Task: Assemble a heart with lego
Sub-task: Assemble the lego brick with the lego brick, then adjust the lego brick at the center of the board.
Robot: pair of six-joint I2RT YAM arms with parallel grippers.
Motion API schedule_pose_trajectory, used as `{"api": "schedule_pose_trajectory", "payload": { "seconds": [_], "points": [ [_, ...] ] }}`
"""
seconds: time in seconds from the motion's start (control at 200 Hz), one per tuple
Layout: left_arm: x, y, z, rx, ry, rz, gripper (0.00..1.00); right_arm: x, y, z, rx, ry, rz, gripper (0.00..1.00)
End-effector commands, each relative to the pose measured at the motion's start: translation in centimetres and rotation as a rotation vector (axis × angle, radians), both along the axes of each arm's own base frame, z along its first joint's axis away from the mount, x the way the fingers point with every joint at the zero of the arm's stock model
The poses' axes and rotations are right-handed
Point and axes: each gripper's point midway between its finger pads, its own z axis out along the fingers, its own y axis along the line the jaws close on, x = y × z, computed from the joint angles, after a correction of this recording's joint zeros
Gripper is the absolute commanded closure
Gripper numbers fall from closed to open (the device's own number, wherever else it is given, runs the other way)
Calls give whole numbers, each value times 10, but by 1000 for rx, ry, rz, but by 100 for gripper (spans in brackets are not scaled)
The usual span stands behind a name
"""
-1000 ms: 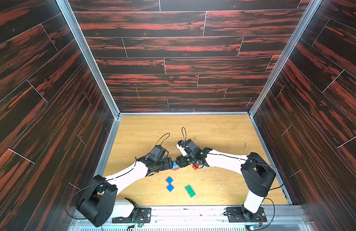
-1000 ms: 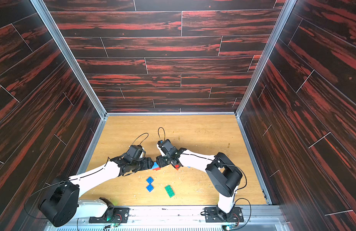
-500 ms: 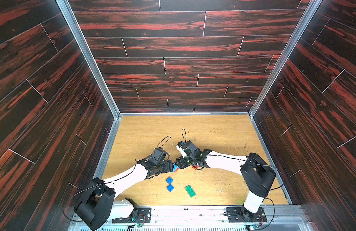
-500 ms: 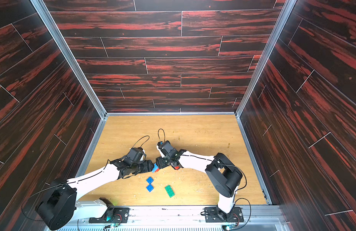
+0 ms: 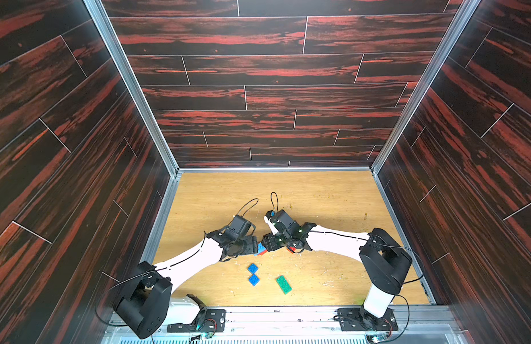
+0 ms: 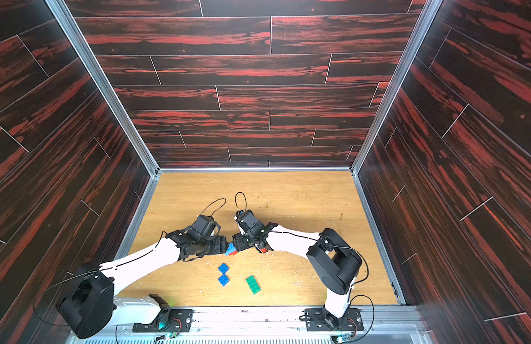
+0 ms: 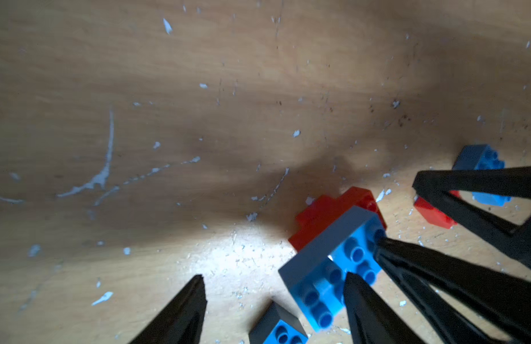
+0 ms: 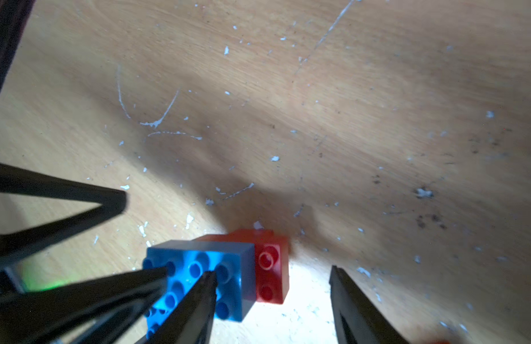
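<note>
In both top views I have the left gripper [image 5: 254, 246] and right gripper [image 5: 266, 243] nose to nose over a light blue brick [image 5: 260, 247] stacked on a red brick [image 5: 263, 253]. Two dark blue bricks [image 5: 252, 268] and a green brick [image 5: 283, 284] lie loose nearby. Left wrist — jaws apart, one finger [image 7: 365, 306] across the light blue brick. Right wrist — jaws apart, the red brick between them, unclamped.

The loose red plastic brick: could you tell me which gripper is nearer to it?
Right. The right gripper is beside the loose red brick; the left gripper lies beyond the joined blue-and-red bricks.
</note>
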Motion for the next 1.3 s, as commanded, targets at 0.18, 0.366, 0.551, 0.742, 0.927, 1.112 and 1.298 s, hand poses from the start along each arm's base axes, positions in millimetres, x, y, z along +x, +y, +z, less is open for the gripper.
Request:
{"api": "schedule_pose_trajectory", "payload": {
  "seconds": [0.18, 0.366, 0.551, 0.742, 0.927, 1.112, 1.298],
  "points": [
    [-29, 7, 25, -89, -14, 21, 29, 10, -17, 41, -6, -85, -49, 33],
    [-57, -15, 11, -171, 37, -55, 40, 19, -53, 31, -72, -86, -92, 34],
    [-51, -31, 1, -196, 35, -90, 45, 25, -75, 26, -134, -95, -118, 35],
    [-37, -29, -14, -102, 33, -96, 50, 28, -93, 20, -168, -93, -144, 35],
    [-29, -11, -26, 48, 32, -98, 51, 25, -104, 14, -203, -87, -150, 36],
    [-11, -1, -23, 139, 2, -84, 50, 15, -116, 5, -239, -64, -142, 36],
    [4, 4, -22, 197, -12, -86, 49, -2, -128, -3, -276, -26, -115, 37]
  ]
}}
